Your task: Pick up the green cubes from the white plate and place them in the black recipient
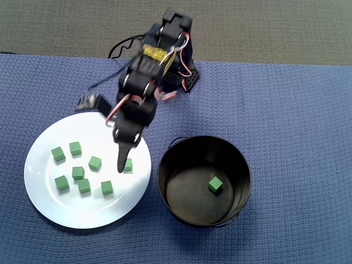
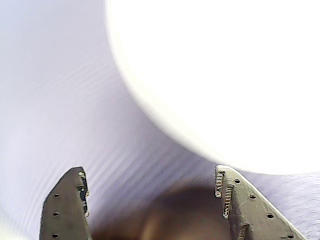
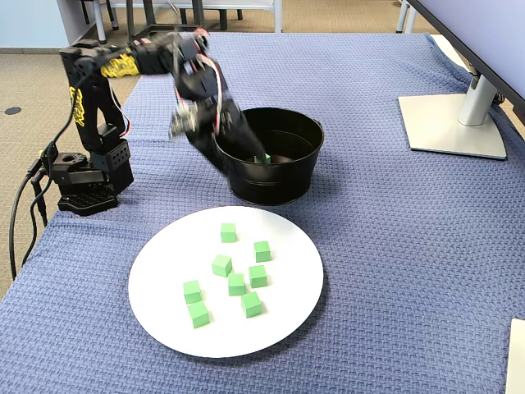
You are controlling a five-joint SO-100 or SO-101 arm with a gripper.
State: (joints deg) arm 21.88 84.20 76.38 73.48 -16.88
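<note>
A blue woven cloth [image 3: 394,246] covers the table. On it lies the white plate [image 3: 164,328], with the black recipient [image 3: 271,176] just beyond it in the fixed view. The black arm [image 3: 148,61] reaches out above the plate's rim nearest that bucket. Its gripper [image 2: 150,187] has its jaws spread wide with nothing between them. Eight green cubes [image 3: 236,284] sit on the plate; one green cube [image 1: 215,184] lies inside the bucket.
</note>
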